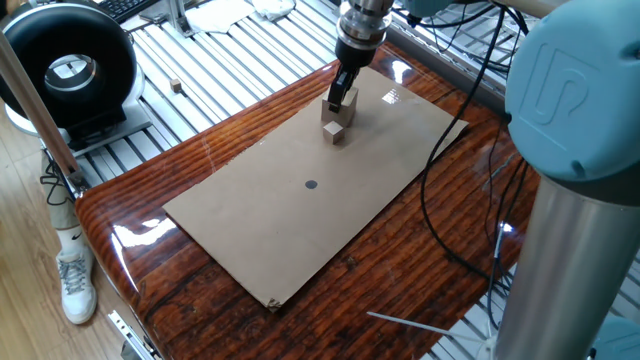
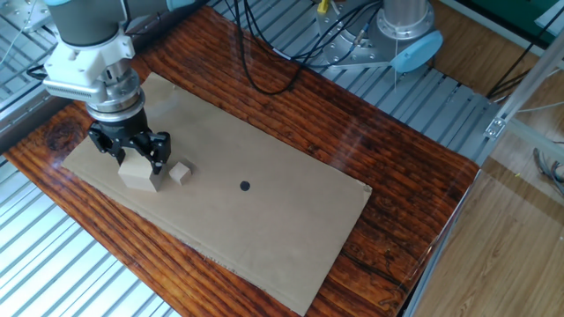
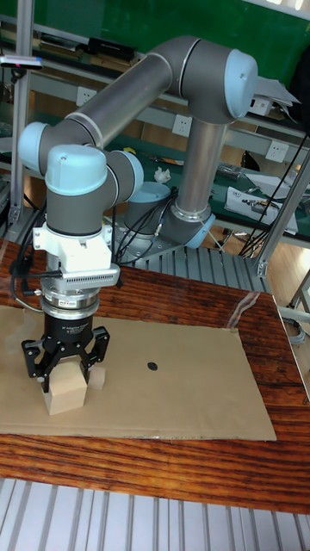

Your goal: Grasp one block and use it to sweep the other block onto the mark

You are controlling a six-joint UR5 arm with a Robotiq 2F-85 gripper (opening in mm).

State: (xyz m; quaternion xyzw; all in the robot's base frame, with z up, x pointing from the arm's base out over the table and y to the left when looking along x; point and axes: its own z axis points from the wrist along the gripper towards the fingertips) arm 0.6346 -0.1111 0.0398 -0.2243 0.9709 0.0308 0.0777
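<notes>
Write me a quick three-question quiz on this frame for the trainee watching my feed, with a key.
1. True or false: the small cube already covers the dark dot.
2. Which object does the gripper straddle?
A. the big cube
B. the small cube
C. the dark dot
3. Fill in: both cubes and the dot sit on a sheet of brown ______.

Key:
1. False; the small cube lies apart from the dot, right beside the big cube.
2. A; the fingers are down on either side of the big cube's top.
3. cardboard
</notes>
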